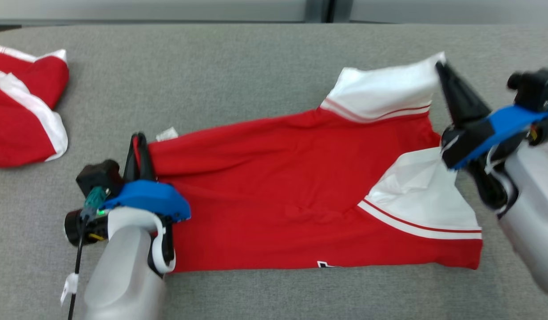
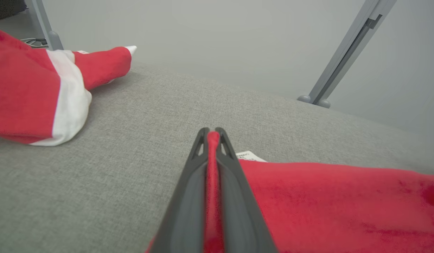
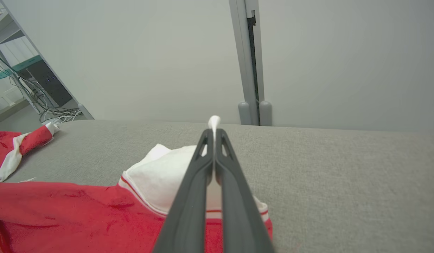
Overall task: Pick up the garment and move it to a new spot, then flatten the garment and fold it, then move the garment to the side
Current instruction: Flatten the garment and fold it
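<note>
The garment (image 1: 291,178) stretches sideways between both arms: the left claw (image 1: 140,149) grips its red end, the right claw (image 1: 442,71) its far white corner.

surface: grey fabric table (image 1: 256,58) | centre: red-white garment (image 1: 278,178) | left: second garment (image 1: 21,111)

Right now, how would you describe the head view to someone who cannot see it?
A red and white shirt lies spread on a grey table, held at both ends: the left pincer is shut on its red edge, the right pincer on the corner of a white sleeve. A second red and white garment lies at the far left.
</note>
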